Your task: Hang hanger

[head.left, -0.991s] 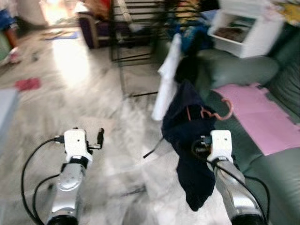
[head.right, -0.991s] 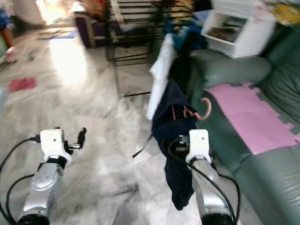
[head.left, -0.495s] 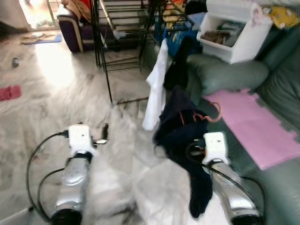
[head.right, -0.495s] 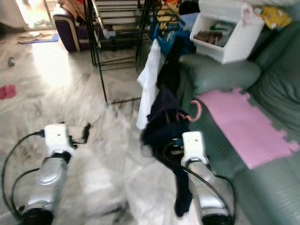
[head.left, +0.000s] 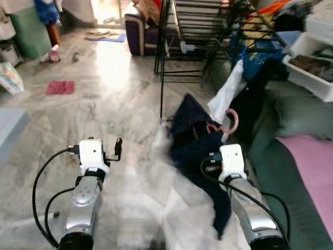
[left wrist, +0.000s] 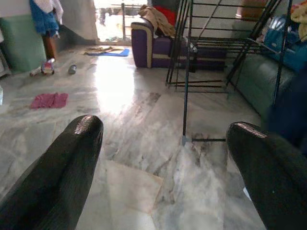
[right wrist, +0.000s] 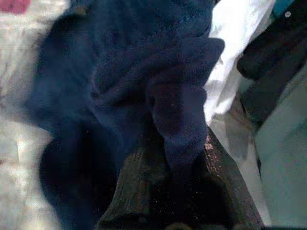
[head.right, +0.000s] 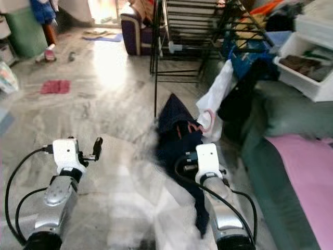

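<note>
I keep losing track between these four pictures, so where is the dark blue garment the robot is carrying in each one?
Left eye view: dark blue garment right of centre, above the right gripper, pink hanger hook at its top.
Right eye view: centre.
Left wrist view: a dark blur at one edge, possibly it; cannot tell.
Right wrist view: bunched over the fingers.
Shared landmark: black drying rack.

Marble floor [head.left: 119, 88] pale, veined, glare patch near doorway. Red cloth [head.left: 60, 87] laid flat on floor, well apart from rack. Black drying rack [head.left: 179, 31] stood upright beside purple sofa [left wrist: 153, 45]. Green couch [head.left: 291, 172] seen at right; pink mat [head.left: 315, 161] laid on seat. White storage bin [head.left: 312, 70] located beyond couch cushion. White garment [head.left: 225, 99] draped near rack. Blue mat [left wrist: 109, 52] placed by doorway.
</note>
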Robot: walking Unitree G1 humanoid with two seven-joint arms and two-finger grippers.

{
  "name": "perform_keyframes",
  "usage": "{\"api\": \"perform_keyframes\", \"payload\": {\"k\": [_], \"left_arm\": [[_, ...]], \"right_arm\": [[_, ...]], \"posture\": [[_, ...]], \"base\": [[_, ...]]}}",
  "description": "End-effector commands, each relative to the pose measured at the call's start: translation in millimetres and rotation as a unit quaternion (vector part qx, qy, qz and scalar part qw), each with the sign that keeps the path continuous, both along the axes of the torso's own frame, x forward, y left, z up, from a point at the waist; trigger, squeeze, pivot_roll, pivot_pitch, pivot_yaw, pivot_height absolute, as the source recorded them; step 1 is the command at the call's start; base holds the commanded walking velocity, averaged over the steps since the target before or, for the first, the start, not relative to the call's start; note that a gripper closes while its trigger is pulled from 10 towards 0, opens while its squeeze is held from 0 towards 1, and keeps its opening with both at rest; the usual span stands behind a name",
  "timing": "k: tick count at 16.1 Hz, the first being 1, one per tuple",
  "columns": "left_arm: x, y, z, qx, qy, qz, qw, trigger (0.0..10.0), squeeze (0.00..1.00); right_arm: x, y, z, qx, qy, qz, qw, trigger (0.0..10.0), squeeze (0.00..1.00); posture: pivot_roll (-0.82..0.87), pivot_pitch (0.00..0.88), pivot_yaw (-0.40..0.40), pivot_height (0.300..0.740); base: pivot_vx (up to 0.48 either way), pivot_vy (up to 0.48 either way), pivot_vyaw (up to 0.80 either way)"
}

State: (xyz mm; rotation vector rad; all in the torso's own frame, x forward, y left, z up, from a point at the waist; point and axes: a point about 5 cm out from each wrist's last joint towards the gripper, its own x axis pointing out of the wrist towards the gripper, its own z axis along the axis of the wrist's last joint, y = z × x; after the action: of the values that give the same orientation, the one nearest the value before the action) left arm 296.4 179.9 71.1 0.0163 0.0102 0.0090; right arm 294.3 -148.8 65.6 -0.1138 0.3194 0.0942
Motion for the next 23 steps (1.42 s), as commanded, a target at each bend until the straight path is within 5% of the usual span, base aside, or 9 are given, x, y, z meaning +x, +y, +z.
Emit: {"api": "perform_keyframes", "payload": {"k": [1,8,13,16,18,23], "left_arm": [[6.7,-12.1,6.0,0.001,-0.01,-0.015,1.0,10.0,0.0],[8.9,-18.3,2.7,0.021,0.004,-0.018,1.0,10.0,0.0],[2.7,5.6,4.4,0.06,-0.001,0.019,0.998,10.0,0.0],[-25.7,30.8,12.5,0.085,-0.018,0.034,0.996,10.0,0.0],[-45.1,46.8,3.8,0.089,0.012,0.052,0.995,10.0,0.0],[-80.7,56.2,-2.7,0.143,0.057,0.073,0.985,10.0,0.0]], "right_arm": [[7.2,-12.8,11.8,-0.008,-0.025,-0.023,0.999,10.0,0.0],[16.2,-21.8,16.4,-0.014,-0.024,-0.054,0.998,10.0,0.0],[19.1,-14.7,10.8,0.009,-0.011,-0.04,0.999,10.0,0.0],[-0.8,-16.3,12.2,0.01,-0.029,-0.021,0.999,10.0,0.0],[-14.0,-20.6,8.8,0.023,-0.029,-0.005,0.999,10.0,0.0],[-29.5,-18.9,0.1,0.021,-0.008,0.012,1.0,10.0,0.0]], "posture": [[0.01,0.0,-0.062,0.74],[0.0,0.0,-0.062,0.74],[0.05,0.0,-0.04,0.74],[0.09,0.0,-0.052,0.74],[0.11,0.0,-0.073,0.74],[0.11,0.0,-0.043,0.74]], "base": [[0.446,0.0,0.0],[0.454,0.0,0.0],[0.449,0.0,0.0],[0.248,0.0,0.0],[0.0,0.0,0.0],[0.0,0.0,0.0]]}}
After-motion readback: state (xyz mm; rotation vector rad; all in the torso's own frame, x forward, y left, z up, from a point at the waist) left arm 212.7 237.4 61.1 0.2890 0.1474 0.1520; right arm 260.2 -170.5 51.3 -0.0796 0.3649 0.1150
